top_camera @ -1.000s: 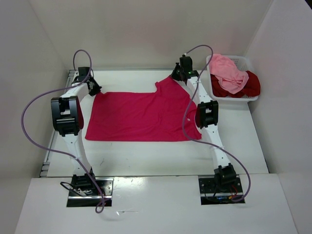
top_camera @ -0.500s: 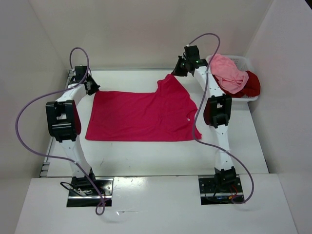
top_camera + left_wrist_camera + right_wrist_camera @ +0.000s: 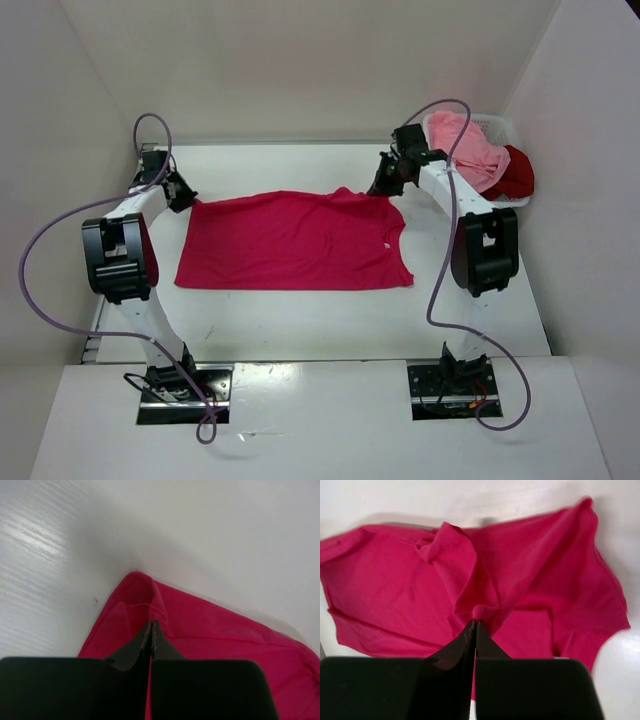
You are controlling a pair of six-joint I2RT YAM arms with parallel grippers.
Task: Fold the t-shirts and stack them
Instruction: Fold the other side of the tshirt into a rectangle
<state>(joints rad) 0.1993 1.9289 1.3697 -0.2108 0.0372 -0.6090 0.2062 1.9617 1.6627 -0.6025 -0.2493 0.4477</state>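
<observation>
The bright crimson-pink t-shirt [image 3: 290, 240] lies spread across the middle of the table. My left gripper [image 3: 186, 197] is shut on its far left corner, where a small fold of cloth [image 3: 145, 597] rises at the closed tips [image 3: 151, 623]. My right gripper [image 3: 379, 189] is shut on a bunched pinch at the far right edge; in the right wrist view the cloth [image 3: 385, 590] gathers into the closed tips [image 3: 475, 622]. The light pink t-shirt [image 3: 468, 145] and the dark red t-shirt [image 3: 516, 172] lie heaped at the back right.
A white mesh basket [image 3: 478, 204] at the back right corner holds the two other shirts, just right of my right arm. White walls close in the table at the back and on both sides. Purple cables loop off both arms.
My right gripper has closed on the shirt's far right part and drawn it right and nearer, flattening the flap that stuck out behind. My left gripper has shifted slightly left, keeping its corner.
</observation>
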